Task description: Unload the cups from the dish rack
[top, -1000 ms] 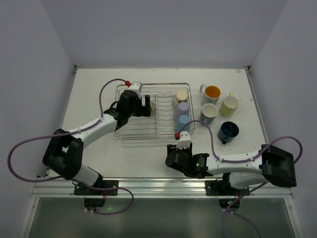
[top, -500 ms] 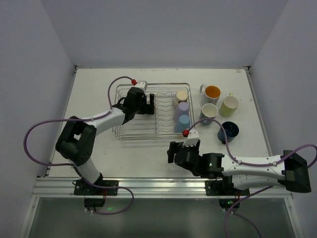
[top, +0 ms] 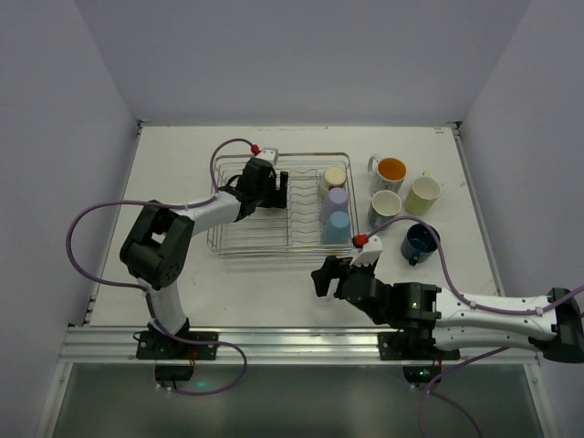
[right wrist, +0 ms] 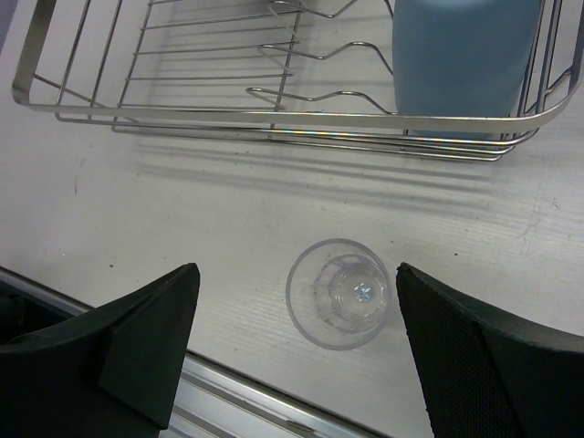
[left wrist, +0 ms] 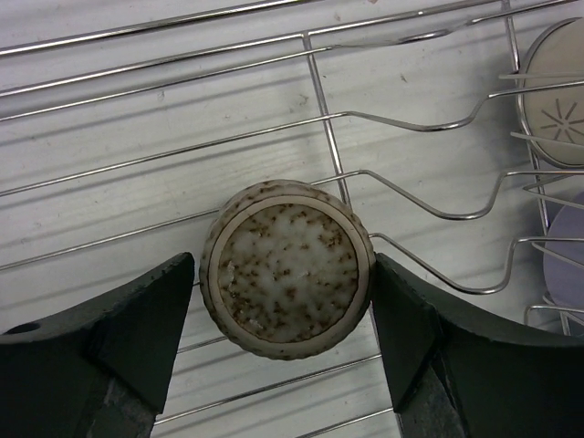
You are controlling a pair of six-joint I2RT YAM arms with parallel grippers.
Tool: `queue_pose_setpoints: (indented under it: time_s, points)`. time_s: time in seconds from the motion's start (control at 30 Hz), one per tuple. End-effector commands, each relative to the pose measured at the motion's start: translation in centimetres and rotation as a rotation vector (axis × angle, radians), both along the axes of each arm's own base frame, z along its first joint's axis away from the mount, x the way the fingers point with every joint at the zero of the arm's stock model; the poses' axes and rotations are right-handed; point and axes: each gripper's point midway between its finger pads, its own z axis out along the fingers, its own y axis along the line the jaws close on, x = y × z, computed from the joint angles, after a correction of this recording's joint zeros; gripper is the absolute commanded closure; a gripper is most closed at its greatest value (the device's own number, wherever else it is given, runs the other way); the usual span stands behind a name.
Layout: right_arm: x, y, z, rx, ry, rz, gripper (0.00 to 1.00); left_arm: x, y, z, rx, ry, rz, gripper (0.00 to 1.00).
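Note:
The silver wire dish rack [top: 285, 156] holds a cream cup [top: 335, 176], a lavender cup [top: 337, 199] and a light blue cup [top: 336, 226] upside down at its right end. My left gripper [top: 265, 181] is inside the rack. In the left wrist view it [left wrist: 284, 274] is open astride a speckled cream cup [left wrist: 286, 267] lying bottom-up on the rack wires [left wrist: 315, 64]; the right finger touches the cup, the left stands just off it. My right gripper [right wrist: 297, 274] is wide open over a clear glass [right wrist: 339, 292] standing upright on the table.
Right of the rack stand a white mug with orange inside [top: 391, 170], a yellow-green mug [top: 422, 193], a teal mug [top: 384, 208] and a dark blue cup [top: 420, 242]. The rack's near rim [right wrist: 274, 116] and the light blue cup [right wrist: 465, 55] lie just beyond the glass.
My left gripper has moved right inside the rack and now sits over the speckled cup. My right arm has risen, and its gripper has shifted slightly away from the table's near edge.

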Motion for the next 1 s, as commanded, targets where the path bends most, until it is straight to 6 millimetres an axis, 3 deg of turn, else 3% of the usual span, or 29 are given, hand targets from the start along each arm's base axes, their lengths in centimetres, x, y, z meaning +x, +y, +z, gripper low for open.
queue_pose_setpoints:
  time_s: [0.0, 0.03, 0.2, 0.27, 0.37, 0.4, 0.43, 0.5, 0.57, 0.6, 0.63, 0.7, 0.73, 0.8, 0.83, 0.9, 0.93, 0.97]
  points:
    - [0.3, -0.2, 1.2, 0.012, -0.033, -0.013, 0.09, 2.1, -0.3, 2.0, 0.008, -0.087, 0.015, 0.20]
    - [0.3, 0.0, 1.5, 0.017, -0.036, -0.007, 0.09, 2.1, -0.4, 2.0, 0.006, -0.088, 0.015, 0.22]
    - [0.3, 0.9, 2.3, 0.030, -0.045, 0.019, 0.09, 2.2, 0.0, 2.6, 0.014, -0.101, 0.030, 0.55]
    - [0.2, 1.5, 3.0, 0.058, -0.056, 0.043, 0.08, 2.0, 0.3, 4.0, 0.004, -0.128, 0.042, 0.65]
    - [-0.2, 3.0, 4.9, 0.120, -0.086, 0.111, 0.08, 1.0, 0.7, 6.0, -0.036, -0.157, 0.056, 0.73]
    - [-0.3, 3.5, 5.5, 0.136, -0.097, 0.130, 0.08, 0.8, 0.7, 6.7, -0.053, -0.168, 0.057, 0.74]
    - [-0.4, 3.9, 6.3, 0.155, -0.108, 0.146, 0.09, 0.3, 0.8, 8.6, -0.085, -0.200, 0.056, 0.75]
    - [-0.3, 4.9, 7.9, 0.185, -0.146, 0.177, 0.11, -0.8, 0.6, 9.6, -0.140, -0.201, 0.047, 0.79]
    - [-0.2, 5.9, 9.8, 0.205, -0.195, 0.206, 0.16, -2.1, 0.1, 12.5, -0.226, -0.233, 0.011, 0.81]
    - [-0.4, 6.5, 10.5, 0.221, -0.218, 0.234, 0.19, -3.1, -0.1, 12.5, -0.265, -0.215, 0.002, 0.81]
    - [-0.4, 7.0, 11.1, 0.230, -0.244, 0.257, 0.22, -4.0, -0.1, 14.5, -0.314, -0.244, -0.013, 0.82]
    - [-0.9, 8.4, 13.3, 0.275, -0.327, 0.351, 0.31, -6.1, -0.8, 15.2, -0.419, -0.208, -0.067, 0.83]
    - [-1.1, 8.7, 13.9, 0.290, -0.347, 0.380, 0.35, -7.2, -0.8, 17.2, -0.476, -0.232, -0.094, 0.83]
    - [-1.1, 9.2, 15.9, 0.341, -0.408, 0.427, 0.42, -9.3, -1.2, 18.1, -0.590, -0.198, -0.149, 0.84]
    - [-1.6, 9.7, 16.5, 0.366, -0.410, 0.479, 0.46, -10.4, -0.9, 19.8, -0.641, -0.225, -0.177, 0.85]
    - [-0.9, 9.6, 17.4, 0.412, -0.403, 0.490, 0.54, -12.2, -0.9, 20.7, -0.734, -0.210, -0.235, 0.85]
    - [-0.9, 9.6, 17.8, 0.439, -0.402, 0.522, 0.55, -13.2, -0.5, 22.1, -0.769, -0.242, -0.254, 0.85]
    - [-0.8, 9.5, 18.7, 0.466, -0.420, 0.529, 0.55, -14.0, -0.4, 22.2, -0.817, -0.225, -0.268, 0.86]
